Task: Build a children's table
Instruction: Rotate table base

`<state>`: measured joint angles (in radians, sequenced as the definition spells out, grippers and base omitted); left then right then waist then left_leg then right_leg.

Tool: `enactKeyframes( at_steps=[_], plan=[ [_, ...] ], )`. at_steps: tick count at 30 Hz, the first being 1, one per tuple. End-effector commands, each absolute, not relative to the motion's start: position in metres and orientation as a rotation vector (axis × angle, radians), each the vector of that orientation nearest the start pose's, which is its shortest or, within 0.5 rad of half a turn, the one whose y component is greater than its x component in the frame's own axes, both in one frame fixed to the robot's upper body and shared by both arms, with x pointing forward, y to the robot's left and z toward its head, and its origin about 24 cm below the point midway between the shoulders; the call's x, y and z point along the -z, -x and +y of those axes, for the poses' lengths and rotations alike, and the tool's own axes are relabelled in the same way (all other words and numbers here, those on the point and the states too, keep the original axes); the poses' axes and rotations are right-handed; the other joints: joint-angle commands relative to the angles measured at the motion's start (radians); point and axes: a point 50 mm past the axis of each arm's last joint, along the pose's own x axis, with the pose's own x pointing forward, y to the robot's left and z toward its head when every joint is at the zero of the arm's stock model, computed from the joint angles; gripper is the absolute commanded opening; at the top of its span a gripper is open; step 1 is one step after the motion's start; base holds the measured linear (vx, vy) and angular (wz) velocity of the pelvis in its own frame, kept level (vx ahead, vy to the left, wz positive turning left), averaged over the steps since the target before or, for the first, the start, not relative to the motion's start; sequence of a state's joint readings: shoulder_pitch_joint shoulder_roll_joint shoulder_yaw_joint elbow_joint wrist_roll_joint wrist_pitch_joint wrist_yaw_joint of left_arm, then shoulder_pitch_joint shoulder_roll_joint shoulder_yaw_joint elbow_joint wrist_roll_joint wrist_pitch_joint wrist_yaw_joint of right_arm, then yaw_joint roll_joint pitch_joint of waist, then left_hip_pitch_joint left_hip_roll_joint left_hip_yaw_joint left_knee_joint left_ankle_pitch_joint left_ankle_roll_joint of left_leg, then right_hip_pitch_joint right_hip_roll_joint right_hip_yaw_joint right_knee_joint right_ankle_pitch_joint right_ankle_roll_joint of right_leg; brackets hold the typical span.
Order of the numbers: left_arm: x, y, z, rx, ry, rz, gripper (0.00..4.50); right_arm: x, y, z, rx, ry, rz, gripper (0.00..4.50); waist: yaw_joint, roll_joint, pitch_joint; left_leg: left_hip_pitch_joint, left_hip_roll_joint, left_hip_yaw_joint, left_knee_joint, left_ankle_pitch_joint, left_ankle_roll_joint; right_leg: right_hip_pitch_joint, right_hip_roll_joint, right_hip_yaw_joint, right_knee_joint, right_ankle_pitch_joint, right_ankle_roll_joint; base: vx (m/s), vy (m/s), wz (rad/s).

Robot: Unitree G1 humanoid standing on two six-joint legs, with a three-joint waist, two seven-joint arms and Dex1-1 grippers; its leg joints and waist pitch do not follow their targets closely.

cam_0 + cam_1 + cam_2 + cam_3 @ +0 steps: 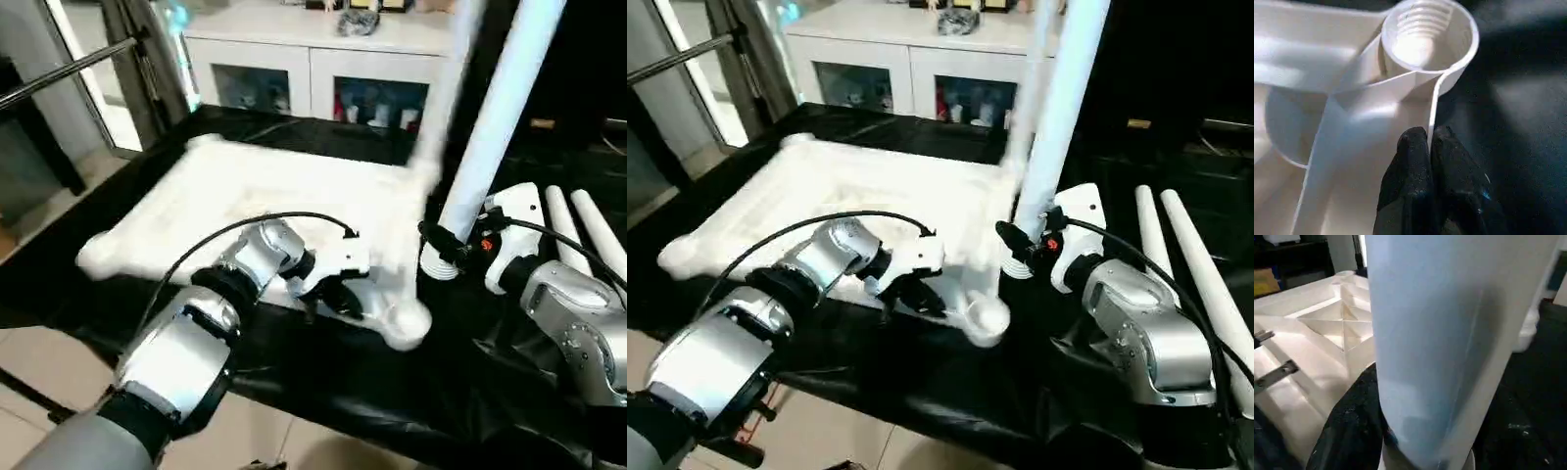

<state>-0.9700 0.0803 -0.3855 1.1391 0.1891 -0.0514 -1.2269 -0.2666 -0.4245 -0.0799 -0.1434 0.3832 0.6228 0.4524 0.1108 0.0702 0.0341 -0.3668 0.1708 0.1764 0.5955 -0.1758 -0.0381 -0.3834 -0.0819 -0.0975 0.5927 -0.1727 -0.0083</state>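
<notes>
The children's table top (245, 196) lies upside down on a black cloth, ribs facing up. My left gripper (1430, 134) is shut on the thin rim of the top, close to the near right corner socket (1425, 34), which is empty and shows its inner thread. My right gripper (441, 245) is shut on a long white leg (500, 117). The leg stands nearly upright and leans slightly, its lower end just beside that socket (407, 328). Another leg (1034, 78) stands at the far right corner. Two loose legs (1176, 255) lie to the right.
A white glass-door cabinet (323, 59) stands behind the work. The black cloth (323, 382) covers the low surface down to its front edge, with pale floor below. A metal pole (59, 73) slants across the left.
</notes>
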Motion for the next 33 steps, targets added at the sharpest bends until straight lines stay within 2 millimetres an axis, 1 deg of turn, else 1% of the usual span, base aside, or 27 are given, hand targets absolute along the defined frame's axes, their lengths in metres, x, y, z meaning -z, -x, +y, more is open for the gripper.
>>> enactKeyframes(
  at_steps=[1,2,4,5,6,8,9,10,11,13,14,16,19,20,21,22,23,24,25,26,27,29,30,32,33],
  plan=[
    [-0.053,-0.339,0.049,1.489,-0.576,0.425,0.0,-0.111,-0.287,-0.193,-0.473,-0.012,0.202,1.89,0.01,-0.033,-0.056,0.002,0.052,-0.028,-0.071,-0.214,0.073,0.047,-0.091,0.049,-0.094,-0.368,-0.156,0.0,0.0,0.0],
    [-0.051,-0.338,0.048,1.49,-0.606,0.4,0.0,-0.11,-0.287,-0.193,-0.472,-0.014,0.205,1.89,0.01,-0.034,-0.057,0.002,0.052,-0.026,-0.071,-0.206,0.074,0.045,-0.088,0.049,-0.094,-0.358,-0.15,0.0,0.0,0.0],
    [-0.05,-0.336,0.048,1.485,-0.643,0.375,0.0,-0.109,-0.287,-0.192,-0.469,-0.019,0.206,1.89,0.009,-0.032,-0.056,0.001,0.054,-0.026,-0.073,-0.206,0.072,0.045,-0.087,0.051,-0.093,-0.35,-0.147,0.0,0.0,0.0],
    [-0.048,-0.336,0.045,1.466,-0.633,0.357,0.0,-0.108,-0.288,-0.192,-0.459,-0.03,0.207,1.89,0.011,-0.035,-0.057,0.005,0.056,-0.025,-0.074,-0.208,0.069,0.042,-0.088,0.051,-0.093,-0.351,-0.145,0.0,0.0,0.0],
    [-0.049,-0.335,0.041,1.441,-0.592,0.332,0.0,-0.107,-0.289,-0.192,-0.444,-0.045,0.206,1.89,0.009,-0.035,-0.054,0.003,0.058,-0.026,-0.077,-0.217,0.062,0.043,-0.089,0.051,-0.092,-0.355,-0.146,0.0,0.0,0.0],
    [-0.049,-0.335,0.038,1.422,-0.558,0.318,0.0,-0.106,-0.29,-0.193,-0.433,-0.059,0.205,1.89,0.007,-0.034,-0.052,0.007,0.057,-0.025,-0.077,-0.234,0.057,0.039,-0.09,0.052,-0.096,-0.378,-0.146,0.0,0.0,0.0],
    [-0.049,-0.335,0.036,1.407,-0.544,0.32,0.0,-0.105,-0.291,-0.194,-0.422,-0.059,0.205,1.89,0.007,-0.039,-0.052,0.007,0.058,-0.024,-0.078,-0.239,0.054,0.039,-0.091,0.052,-0.097,-0.386,-0.146,0.0,0.0,0.0],
    [-0.049,-0.335,0.036,1.395,-0.539,0.321,0.0,-0.104,-0.292,-0.195,-0.415,-0.058,0.205,1.89,0.008,-0.037,-0.052,0.007,0.057,-0.025,-0.077,-0.239,0.053,0.038,-0.092,0.052,-0.097,-0.396,-0.144,0.0,0.0,0.0],
    [-0.048,-0.335,0.035,1.383,-0.53,0.324,0.0,-0.104,-0.292,-0.195,-0.418,-0.055,0.196,1.89,0.008,-0.037,-0.05,0.007,0.057,-0.026,-0.079,-0.245,0.048,0.038,-0.091,0.052,-0.1,-0.408,-0.135,0.0,0.0,0.0],
    [-0.046,-0.335,0.034,1.352,-0.507,0.33,0.0,-0.105,-0.292,-0.193,-0.428,-0.044,0.172,1.89,0.007,-0.039,-0.049,0.004,0.058,-0.027,-0.081,-0.246,0.047,0.04,-0.093,0.052,-0.1,-0.407,-0.13,0.0,0.0,0.0],
    [-0.046,-0.334,0.034,1.35,-0.506,0.325,0.0,-0.105,-0.291,-0.192,-0.439,-0.038,0.165,1.89,0.006,-0.039,-0.049,0.005,0.058,-0.027,-0.081,-0.247,0.048,0.039,-0.093,0.052,-0.1,-0.407,-0.128,0.0,0.0,0.0],
    [-0.045,-0.333,0.035,1.354,-0.521,0.308,0.0,-0.103,-0.29,-0.189,-0.453,-0.029,0.158,1.89,0.007,-0.042,-0.05,0.003,0.057,-0.026,-0.08,-0.234,0.055,0.041,-0.093,0.053,-0.1,-0.393,-0.127,0.0,0.0,0.0],
    [-0.044,-0.332,0.039,1.347,-0.564,0.28,0.0,-0.099,-0.289,-0.189,-0.438,-0.039,0.167,1.89,0.008,-0.04,-0.053,0.0,0.059,-0.026,-0.08,-0.203,0.065,0.042,-0.092,0.054,-0.093,-0.33,-0.137,0.0,0.0,0.0],
    [-0.045,-0.333,0.041,1.342,-0.566,0.261,0.29,-0.098,-0.289,-0.19,-0.429,-0.045,0.171,1.89,0.008,-0.04,-0.053,0.001,0.059,-0.025,-0.08,-0.199,0.066,0.042,-0.091,0.054,-0.093,-0.319,-0.141,0.0,0.0,0.0],
    [-0.047,-0.332,0.044,1.366,-0.533,0.271,0.58,-0.097,-0.289,-0.191,-0.429,-0.054,0.171,1.89,0.008,-0.04,-0.054,0.0,0.059,-0.026,-0.08,-0.194,0.068,0.043,-0.092,0.054,-0.09,-0.302,-0.148,0.0,0.0,0.0],
    [-0.047,-0.331,0.046,1.383,-0.514,0.282,0.58,-0.097,-0.289,-0.191,-0.43,-0.059,0.17,1.89,0.008,-0.039,-0.055,0.0,0.06,-0.026,-0.08,-0.189,0.067,0.044,-0.093,0.054,-0.087,-0.29,-0.153,0.0,0.0,0.0],
    [-0.05,-0.331,0.048,1.389,-0.485,0.27,0.58,-0.097,-0.288,-0.19,-0.441,-0.061,0.165,1.89,0.007,-0.036,-0.056,-0.003,0.06,-0.025,-0.079,-0.174,0.07,0.044,-0.092,0.054,-0.082,-0.26,-0.163,0.0,0.0,0.0],
    [-0.051,-0.331,0.049,1.39,-0.468,0.259,0.71,-0.098,-0.287,-0.19,-0.448,-0.063,0.161,1.89,0.006,-0.036,-0.057,-0.003,0.058,-0.023,-0.077,-0.171,0.074,0.043,-0.092,0.054,-0.083,-0.248,-0.17,0.0,0.0,0.0],
    [-0.053,-0.332,0.049,1.373,-0.457,0.248,0.71,-0.098,-0.287,-0.19,-0.452,-0.061,0.158,1.89,0.006,-0.036,-0.057,-0.002,0.058,-0.022,-0.076,-0.169,0.075,0.043,-0.092,0.053,-0.082,-0.244,-0.172,0.0,0.0,0.0],
    [-0.054,-0.333,0.05,1.361,-0.451,0.243,0.99,-0.099,-0.287,-0.19,-0.454,-0.06,0.156,1.89,0.007,-0.035,-0.058,-0.001,0.058,-0.022,-0.074,-0.167,0.077,0.04,-0.09,0.054,-0.081,-0.24,-0.173,0.0,0.0,0.0],
    [-0.054,-0.334,0.052,1.355,-0.456,0.25,1.05,-0.099,-0.286,-0.19,-0.457,-0.058,0.154,1.89,0.01,-0.036,-0.059,0.0,0.06,-0.021,-0.074,-0.163,0.079,0.039,-0.089,0.054,-0.08,-0.232,-0.175,0.0,0.0,0.0],
    [-0.052,-0.334,0.056,1.357,-0.477,0.265,1.06,-0.098,-0.286,-0.191,-0.46,-0.057,0.153,1.89,0.013,-0.033,-0.062,-0.001,0.064,-0.023,-0.072,-0.147,0.083,0.037,-0.089,0.054,-0.075,-0.198,-0.181,0.0,0.0,0.0],
    [-0.05,-0.334,0.059,1.363,-0.491,0.276,1.06,-0.098,-0.285,-0.191,-0.464,-0.055,0.153,1.89,0.014,-0.033,-0.06,-0.002,0.063,-0.022,-0.071,-0.151,0.087,0.035,-0.088,0.054,-0.075,-0.19,-0.183,0.0,0.0,0.0],
    [-0.05,-0.335,0.061,1.357,-0.495,0.279,1.06,-0.098,-0.285,-0.191,-0.468,-0.053,0.154,1.89,0.016,-0.034,-0.059,-0.005,0.062,-0.022,-0.072,-0.154,0.086,0.037,-0.091,0.054,-0.075,-0.197,-0.179,0.0,0.0,0.0],
    [-0.05,-0.335,0.062,1.362,-0.489,0.281,1.06,-0.098,-0.285,-0.19,-0.471,-0.053,0.154,1.89,0.017,-0.032,-0.058,-0.004,0.062,-0.022,-0.072,-0.161,0.082,0.037,-0.091,0.054,-0.077,-0.212,-0.175,0.0,0.0,0.0]
  ],
)
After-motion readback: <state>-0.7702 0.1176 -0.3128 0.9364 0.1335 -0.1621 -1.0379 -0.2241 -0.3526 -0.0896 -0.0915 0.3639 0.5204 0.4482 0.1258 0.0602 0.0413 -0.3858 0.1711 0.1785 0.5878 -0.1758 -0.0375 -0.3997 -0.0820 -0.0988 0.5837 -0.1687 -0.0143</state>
